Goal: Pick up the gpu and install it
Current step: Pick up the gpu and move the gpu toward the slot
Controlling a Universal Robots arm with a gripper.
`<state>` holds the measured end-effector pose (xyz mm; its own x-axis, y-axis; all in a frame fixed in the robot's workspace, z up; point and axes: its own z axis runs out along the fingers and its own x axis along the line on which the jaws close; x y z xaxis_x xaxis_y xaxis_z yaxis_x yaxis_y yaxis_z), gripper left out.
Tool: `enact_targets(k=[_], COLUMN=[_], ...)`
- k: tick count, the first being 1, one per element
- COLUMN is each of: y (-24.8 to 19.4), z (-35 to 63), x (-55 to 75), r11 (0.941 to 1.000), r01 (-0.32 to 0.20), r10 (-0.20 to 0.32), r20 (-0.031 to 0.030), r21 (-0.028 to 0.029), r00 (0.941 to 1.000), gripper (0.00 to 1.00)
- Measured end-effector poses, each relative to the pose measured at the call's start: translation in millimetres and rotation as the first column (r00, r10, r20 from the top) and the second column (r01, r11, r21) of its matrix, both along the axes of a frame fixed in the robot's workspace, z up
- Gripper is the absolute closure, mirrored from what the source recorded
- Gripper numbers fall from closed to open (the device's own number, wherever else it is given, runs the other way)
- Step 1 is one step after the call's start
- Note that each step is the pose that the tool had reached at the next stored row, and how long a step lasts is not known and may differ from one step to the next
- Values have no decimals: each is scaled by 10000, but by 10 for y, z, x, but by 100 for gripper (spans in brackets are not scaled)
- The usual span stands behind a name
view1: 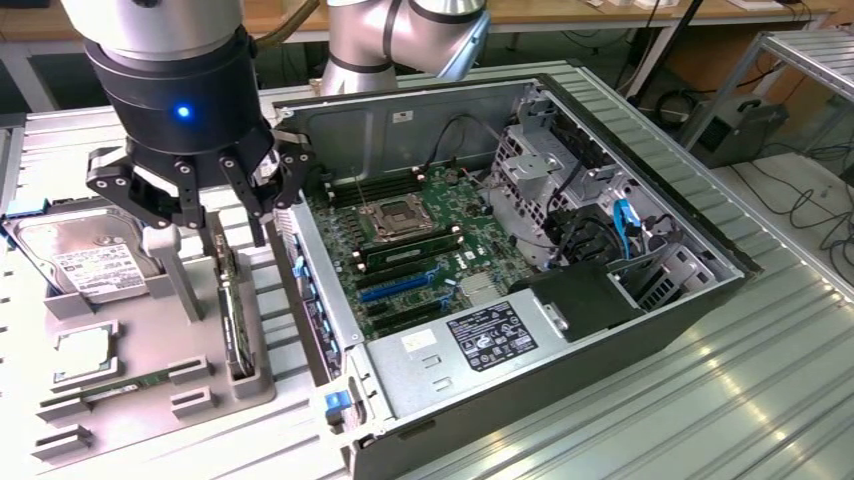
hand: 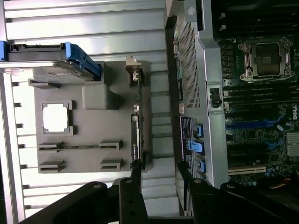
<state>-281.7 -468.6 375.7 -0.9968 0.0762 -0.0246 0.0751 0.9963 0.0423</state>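
The gripper (view1: 227,215) hangs in the upper left of the exterior view. Its dark fingers (hand: 136,173) are spread with nothing between them, so the jaws stand open. Just below it the gpu (view1: 236,322) stands on its long edge in a slot of the grey holder tray (view1: 160,410), on the tray's side nearest the computer case (view1: 561,380). One fingertip sits close over the card's upper end, though I can't tell whether it touches. In the wrist view one finger lines up with the thin dark card and the other hangs over the gap between tray and case. A hard drive (view1: 80,262) leans in the tray at the exterior view's left. A memory stick (view1: 127,387) lies low toward the lower left. The case lies open on the slatted metal table (view1: 761,400), with its motherboard (view1: 414,255) exposed.
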Motion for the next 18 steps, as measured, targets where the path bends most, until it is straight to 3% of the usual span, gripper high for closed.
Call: enact_targets(k=[8, 18], y=[0, 0], z=[-151, -176], x=[0, 0], r11=[10000, 10000], r01=[0, 0], r10=[0, 0], r20=[0, 0], r21=[-19, -20], r00=[10000, 10000], gripper=[58, 58])
